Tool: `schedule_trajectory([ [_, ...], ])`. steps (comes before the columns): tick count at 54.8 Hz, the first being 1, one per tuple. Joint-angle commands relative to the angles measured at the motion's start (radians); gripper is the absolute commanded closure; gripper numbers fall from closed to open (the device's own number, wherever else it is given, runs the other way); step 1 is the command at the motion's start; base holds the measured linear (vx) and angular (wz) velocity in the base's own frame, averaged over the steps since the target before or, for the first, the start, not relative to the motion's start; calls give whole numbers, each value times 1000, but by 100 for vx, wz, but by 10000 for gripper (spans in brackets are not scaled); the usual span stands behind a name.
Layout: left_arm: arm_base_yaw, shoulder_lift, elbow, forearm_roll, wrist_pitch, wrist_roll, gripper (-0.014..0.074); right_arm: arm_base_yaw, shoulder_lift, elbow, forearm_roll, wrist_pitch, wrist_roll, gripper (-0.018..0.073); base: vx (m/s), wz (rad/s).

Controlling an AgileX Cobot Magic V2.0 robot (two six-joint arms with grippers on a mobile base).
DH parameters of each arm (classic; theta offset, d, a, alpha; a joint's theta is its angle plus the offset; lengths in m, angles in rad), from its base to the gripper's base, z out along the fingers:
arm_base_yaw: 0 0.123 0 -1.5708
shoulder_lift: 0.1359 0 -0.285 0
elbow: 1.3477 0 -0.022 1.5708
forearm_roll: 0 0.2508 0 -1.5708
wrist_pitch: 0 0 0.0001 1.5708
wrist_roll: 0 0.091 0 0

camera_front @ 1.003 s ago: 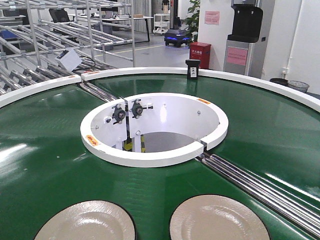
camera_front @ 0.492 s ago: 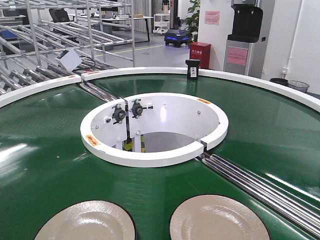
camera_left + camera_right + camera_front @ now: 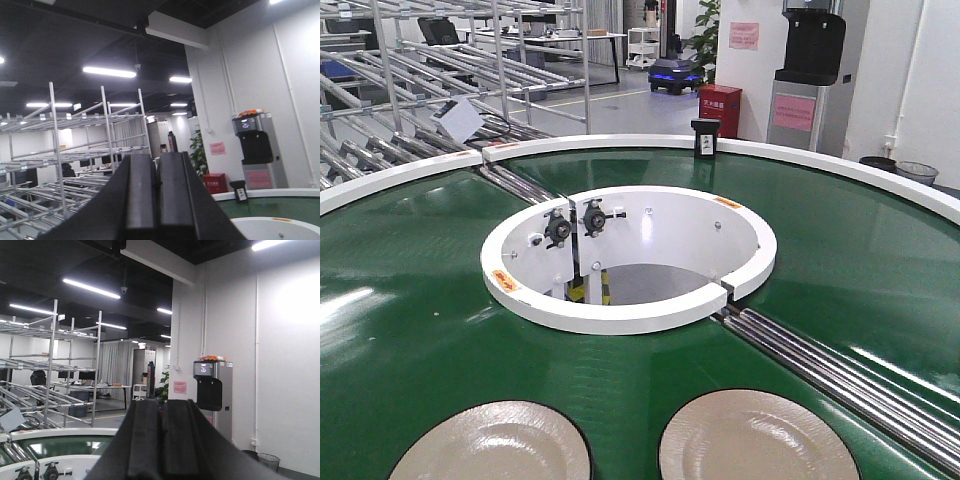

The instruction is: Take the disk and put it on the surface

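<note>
The grab is not yet begun: my left gripper (image 3: 157, 161) and right gripper (image 3: 161, 407) are clenched on nothing, while the left disk (image 3: 490, 445) and right disk (image 3: 757, 440) lie near on the belt (image 3: 410, 300), so I judge I must open one gripper and descend.

The left end effector (image 3: 156, 160) rises from the bottom centre, its two black fingers (image 3: 140, 190) pressed together. Metal racks (image 3: 75, 150) stand at the left. At right are a dispenser (image 3: 256, 145), a red bin (image 3: 216, 183) and a green belt (image 3: 270, 207).

2 disks (image 3: 495, 448) (image 3: 757, 440), 1 grn conv. belt (image 3: 420, 300), 1 wht ring (image 3: 620, 318), 2 hands (image 3: 156, 156) (image 3: 161, 403).
</note>
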Motion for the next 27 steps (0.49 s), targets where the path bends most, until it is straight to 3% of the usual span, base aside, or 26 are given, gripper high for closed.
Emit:
schedule_trajectory([
  [1, -1, 179, -145, 10, -22, 11, 595, -1, 167, -143, -12, -37, -12, 568, 0, 0],
  [11, -1, 432, -229, 8, -32, 11, 595, -1, 379, -248, 5, -52, -11, 568, 0, 0],
  [19, -1, 529, -229, 8, -31, 11, 586, -1, 450, -248, 5, -86, -11, 560, 0, 0],
  [27, -1, 572, -233, 8, -36, 11, 521, -1, 464, -248, 4, -77, -11, 479, 0, 0],
])
